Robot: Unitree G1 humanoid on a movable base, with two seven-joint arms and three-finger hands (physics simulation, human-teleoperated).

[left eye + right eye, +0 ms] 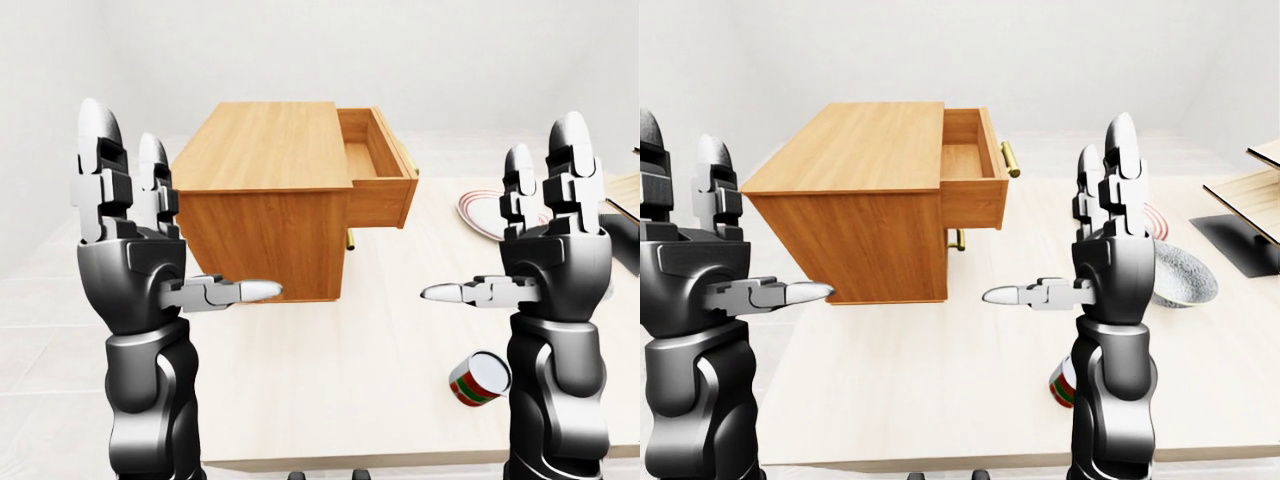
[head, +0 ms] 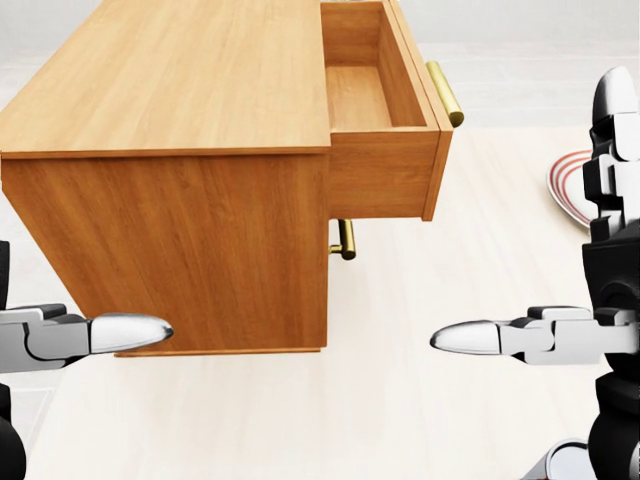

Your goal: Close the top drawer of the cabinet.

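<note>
Your left hand (image 1: 125,240) stands raised, fingers spread wide, holding nothing. The cabinet (image 1: 262,195) sits on the table (image 1: 330,370) between your hands; its top drawer (image 1: 377,165) is pulled out to the right. Your right hand (image 1: 555,240) is likewise wide open, clear of the can (image 1: 479,379) below it.

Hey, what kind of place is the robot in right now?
Probably a simulated home or kitchen test room: a pale table carries a small wooden cabinet with its top drawer pulled open, a red-rimmed plate and a can. Plain white walls surround it.
</note>
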